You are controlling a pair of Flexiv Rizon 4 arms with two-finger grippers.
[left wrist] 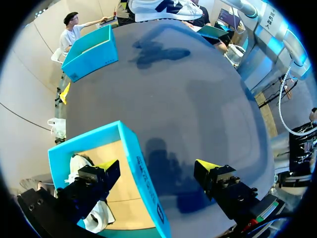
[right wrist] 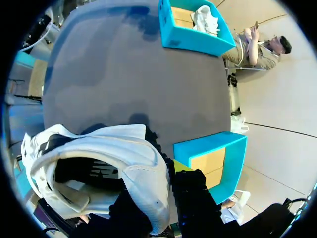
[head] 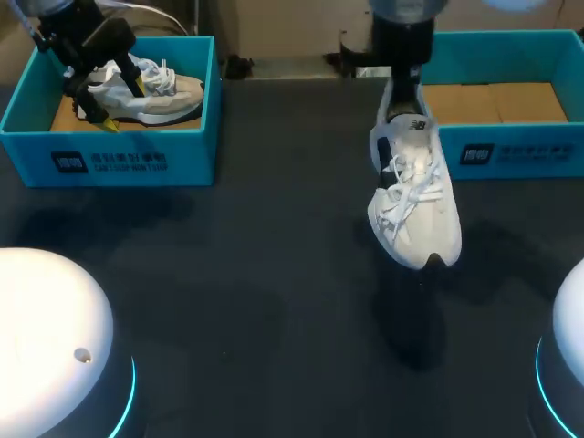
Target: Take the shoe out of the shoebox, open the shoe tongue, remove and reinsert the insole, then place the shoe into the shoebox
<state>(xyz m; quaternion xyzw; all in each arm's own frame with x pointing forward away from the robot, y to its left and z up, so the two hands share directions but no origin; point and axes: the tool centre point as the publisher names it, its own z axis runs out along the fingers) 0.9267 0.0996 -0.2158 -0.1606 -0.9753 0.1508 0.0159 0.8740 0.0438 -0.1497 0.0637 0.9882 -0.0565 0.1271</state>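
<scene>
Shoe point(head: 146, 91) in left shoebox point(head: 109, 162), left fingers point(left wrist: 218, 181) apart above; right fingers point(right wrist: 190, 188) apparently tight on second shoe point(head: 415, 205).

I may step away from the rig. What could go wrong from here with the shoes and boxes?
The right gripper grips the white shoe only at its heel collar, toe hanging free above the table; it could slip or swing. The left gripper is open with its fingers astride the left shoebox wall, so lowering could hit that wall instead of reaching the second shoe inside.
</scene>
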